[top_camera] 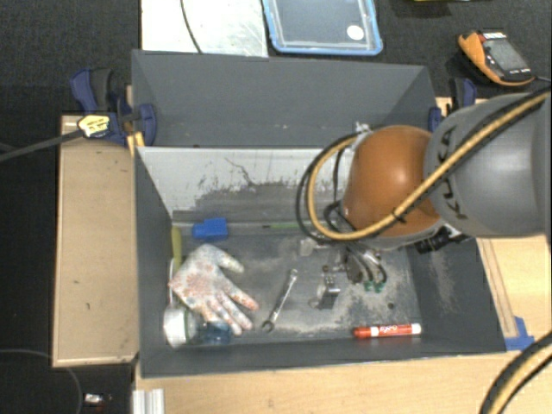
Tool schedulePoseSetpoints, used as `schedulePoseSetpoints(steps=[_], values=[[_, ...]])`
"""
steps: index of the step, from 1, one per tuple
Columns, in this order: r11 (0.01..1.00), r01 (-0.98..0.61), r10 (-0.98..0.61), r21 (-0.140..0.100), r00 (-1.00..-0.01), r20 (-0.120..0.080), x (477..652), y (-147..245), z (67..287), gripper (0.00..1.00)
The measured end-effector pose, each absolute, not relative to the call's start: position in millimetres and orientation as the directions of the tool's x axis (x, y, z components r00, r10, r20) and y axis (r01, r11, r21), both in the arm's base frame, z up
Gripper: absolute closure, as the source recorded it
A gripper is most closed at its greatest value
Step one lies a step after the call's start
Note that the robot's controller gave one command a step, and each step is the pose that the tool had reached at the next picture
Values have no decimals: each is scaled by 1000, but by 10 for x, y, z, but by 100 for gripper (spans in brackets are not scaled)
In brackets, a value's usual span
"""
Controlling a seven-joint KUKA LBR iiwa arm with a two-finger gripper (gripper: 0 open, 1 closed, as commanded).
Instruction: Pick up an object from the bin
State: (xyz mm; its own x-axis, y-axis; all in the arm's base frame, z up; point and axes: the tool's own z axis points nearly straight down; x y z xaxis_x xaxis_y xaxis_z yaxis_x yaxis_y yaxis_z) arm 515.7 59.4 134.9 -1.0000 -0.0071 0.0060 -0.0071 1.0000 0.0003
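**A:** The arm (504, 175) comes in from the right. Its orange cover (388, 179) hangs over the middle of the bin (285, 102), and the gripper (330, 288) sits low beneath it, close to the grey floor.

**B:** Has it got anything?

**A:** Nothing I can see. Every item looks to be lying on the floor, so I'd judge the pick not yet made. This is the approach at best, with the grasp and the lift both left to do.

**B:** What is it over?

**A:** Mostly bare, scuffed floor. A small metal wrench (281, 299) lies slantwise just to its left, and a red marker (386, 329) lies along the front wall, below and to its right. Those two are the nearest candidates, but which one is meant I can't say.

**B:** And the rest?

**A:** Over on the left, well apart from the gripper, is a white speckled glove (210, 287) spread flat, with a clear jar (181, 328) at its lower edge. A blue block (210, 228) sits by the back wall.

**B:** Is the gripper spread or closed?

**A:** I can't tell. The cover and the looped cables (315, 218) hide its upper part, and what pokes out below is dark metal against dark floor. There's also a green speck (373, 286) just to its right — part of the robot or a loose thing, I can't make out which.
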Motion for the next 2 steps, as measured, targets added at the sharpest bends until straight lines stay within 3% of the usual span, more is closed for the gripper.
schedulePoseSetpoints(steps=[1,2], values=[[1000,-5,-5,1,-1000,-2,5175,591,1392,0],[963,-270,-270,-1,-963,-10,5435,995,897,0]])
